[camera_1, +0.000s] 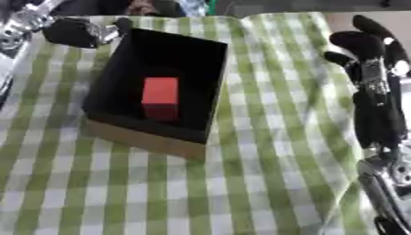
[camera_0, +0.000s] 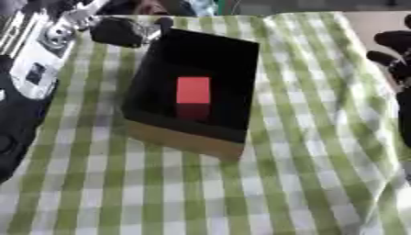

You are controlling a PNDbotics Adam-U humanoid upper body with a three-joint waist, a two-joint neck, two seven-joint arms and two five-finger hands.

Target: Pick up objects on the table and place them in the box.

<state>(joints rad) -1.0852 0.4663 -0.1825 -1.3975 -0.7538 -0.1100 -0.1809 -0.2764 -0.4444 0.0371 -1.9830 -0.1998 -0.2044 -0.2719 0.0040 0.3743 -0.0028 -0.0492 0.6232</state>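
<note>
A red block (camera_0: 192, 91) stands inside the black-lined box (camera_0: 186, 140), near the middle of its floor. The box has a brown cardboard front wall and sits on the green-and-white checked cloth (camera_0: 265, 193). My left hand (camera_0: 119, 30) hovers just beyond the box's far-left corner, with nothing visible in it. My right hand (camera_1: 371, 55) is raised above the right edge of the table, fingers up and relaxed, well away from the box and holding nothing.
My left arm (camera_0: 36, 59), silver and black, runs down the left side of the table. The right forearm (camera_1: 385, 137) fills the right edge. Checked cloth lies in front of the box and to its right.
</note>
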